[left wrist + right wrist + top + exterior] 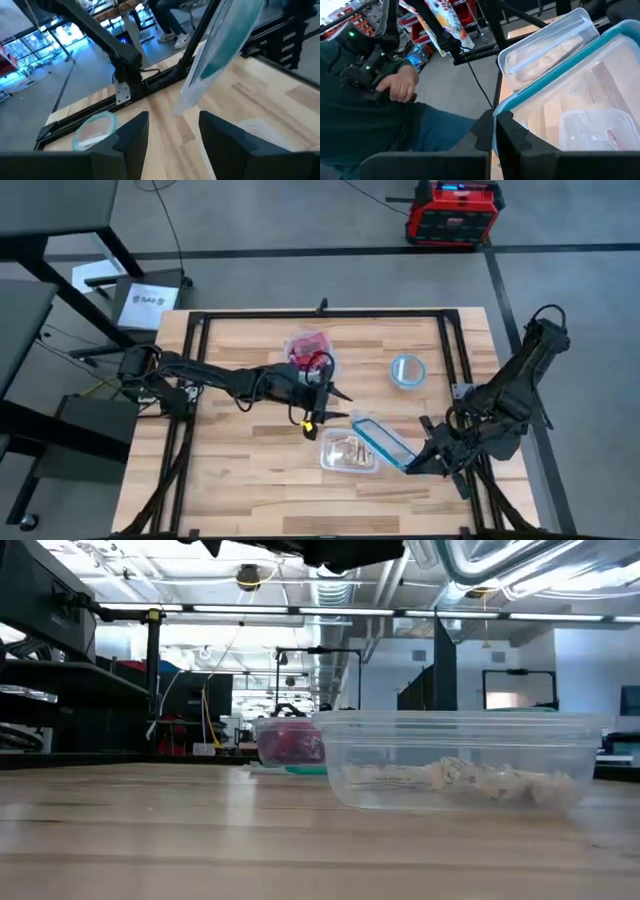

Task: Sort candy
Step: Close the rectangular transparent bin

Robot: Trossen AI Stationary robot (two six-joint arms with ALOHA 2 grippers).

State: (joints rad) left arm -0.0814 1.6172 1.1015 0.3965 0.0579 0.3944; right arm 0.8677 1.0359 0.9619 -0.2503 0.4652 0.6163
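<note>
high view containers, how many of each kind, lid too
bowls: 2
tub: 1
lid: 1, in right gripper
total: 4

Light wooden table (240,470), clear tub (348,451) (whitish candy (470,778) inside), two bowls (407,370)
</note>
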